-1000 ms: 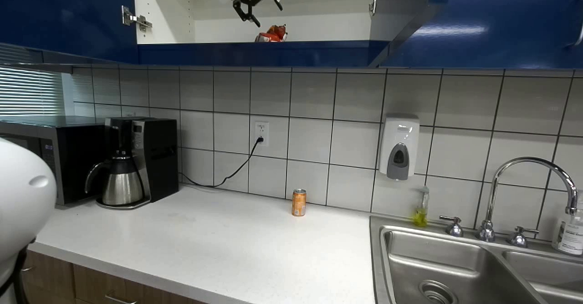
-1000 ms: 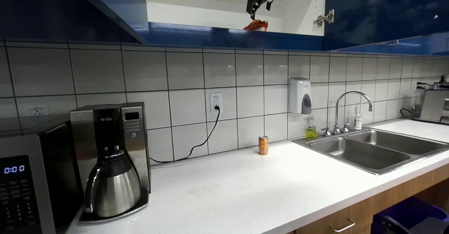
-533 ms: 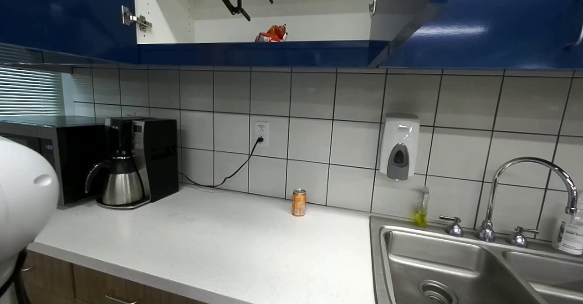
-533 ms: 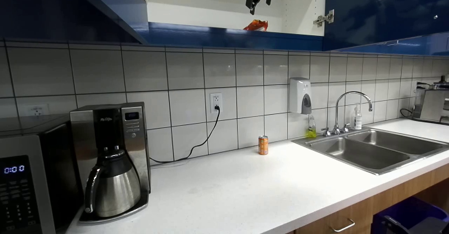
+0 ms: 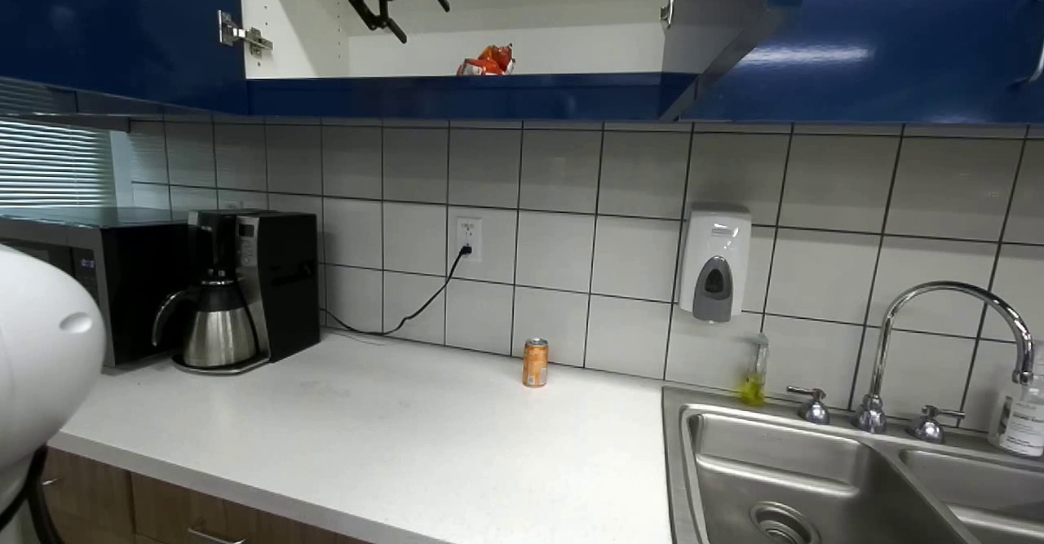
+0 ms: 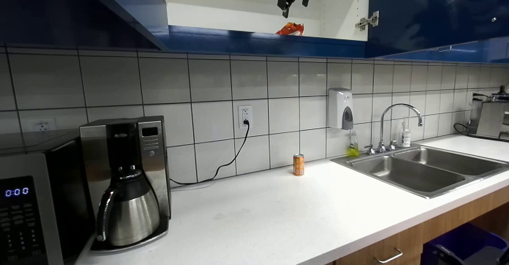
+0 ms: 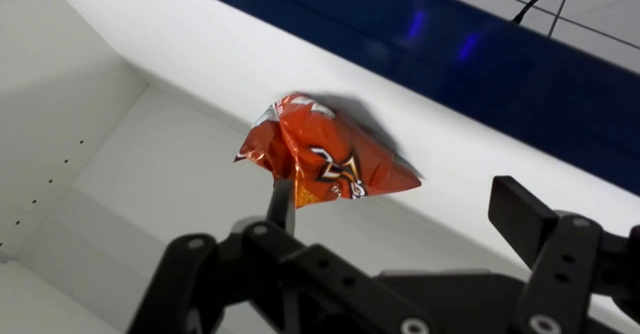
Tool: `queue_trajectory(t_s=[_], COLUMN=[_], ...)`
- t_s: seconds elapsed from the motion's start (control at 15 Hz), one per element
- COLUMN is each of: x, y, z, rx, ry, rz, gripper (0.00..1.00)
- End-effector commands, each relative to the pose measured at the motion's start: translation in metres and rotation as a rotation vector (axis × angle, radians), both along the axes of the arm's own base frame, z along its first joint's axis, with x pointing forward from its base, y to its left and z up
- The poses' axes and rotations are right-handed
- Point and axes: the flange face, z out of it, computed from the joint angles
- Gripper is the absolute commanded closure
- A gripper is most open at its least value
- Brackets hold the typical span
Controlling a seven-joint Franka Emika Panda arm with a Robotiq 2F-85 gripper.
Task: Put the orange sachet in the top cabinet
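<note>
Hanging higher than the orange sachet (image 7: 330, 148), your claw (image 5: 424, 24) had its two fingers (image 7: 522, 219) spread wide, with nothing in its grip; both exterior views showed you a gap between it and the sachet.

You had the top cabinet (image 5: 587, 46) open, and in it the sachet rested on the floor, behind a blue front lip (image 6: 246, 40) that hid its lower part in both exterior views.

On the bench (image 5: 391, 438) below, one orange can (image 5: 535, 363) stood upright near the tiled wall (image 5: 563, 250). One coffee maker (image 5: 289, 283) had a single metal carafe (image 6: 137, 217) on its base, its contents hidden from you, and one microwave (image 6: 69, 201) stood beside it. Your sink (image 5: 677, 446) had two basins (image 6: 413, 177). At its back edge you had a clear bottle (image 5: 758, 369) with yellow liquid (image 5: 753, 391) low inside and a white-labelled bottle (image 5: 1021, 422), two in all. One white dispenser (image 5: 718, 242) hung on the wall nearby. Under the bench, in an exterior view, was one purple bin (image 6: 463, 239) whose contents you could not make out.

Through the wrist view you saw just one sachet, glossy and crumpled, orange-red, with a dark-edged logo across its face, white print near one end, a golden patch on an edge and a pointed corner.
</note>
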Motion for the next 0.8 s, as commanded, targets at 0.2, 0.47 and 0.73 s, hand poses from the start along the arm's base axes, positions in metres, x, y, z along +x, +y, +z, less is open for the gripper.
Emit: queue_trajectory(t_s=[0.2,0.47,0.73], x=[-0.060,-0.080,-0.095], y=[0.007,0.001,-0.007], z=[-0.059,-0.100,-0.159], rx=[0.052,0.117,0.222], ry=[0.080,0.193,0.347], rz=[-0.055,-0.073,-0.094], gripper=[0.00,0.00,0.00])
